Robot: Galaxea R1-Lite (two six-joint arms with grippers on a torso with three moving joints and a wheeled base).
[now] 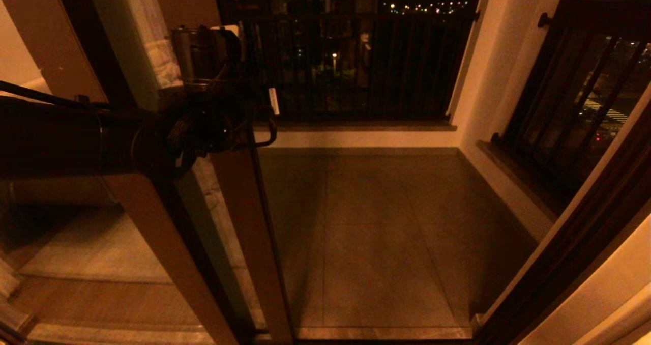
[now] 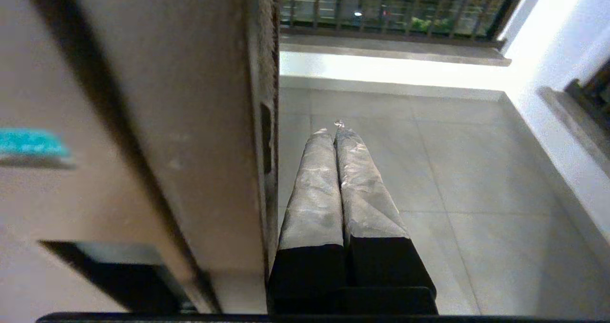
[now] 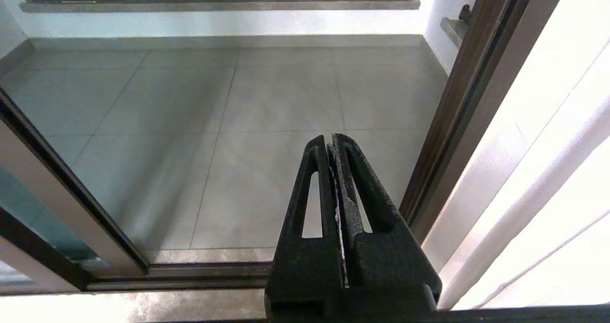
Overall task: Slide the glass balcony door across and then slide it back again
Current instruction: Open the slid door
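1. The glass balcony door (image 1: 239, 223) is standing at the left side of the opening, and its upright rail is running from floor toward ceiling.
2. The left gripper (image 2: 336, 130) is staying just beside the free edge of this rail, fingers pressed together and pinching nothing.
3. I am judging that the next push must go sideways against this edge; the door is lying to the left of the hand.
4. The right gripper (image 3: 332, 144) is hanging parked, also pressed together, well apart from the door.
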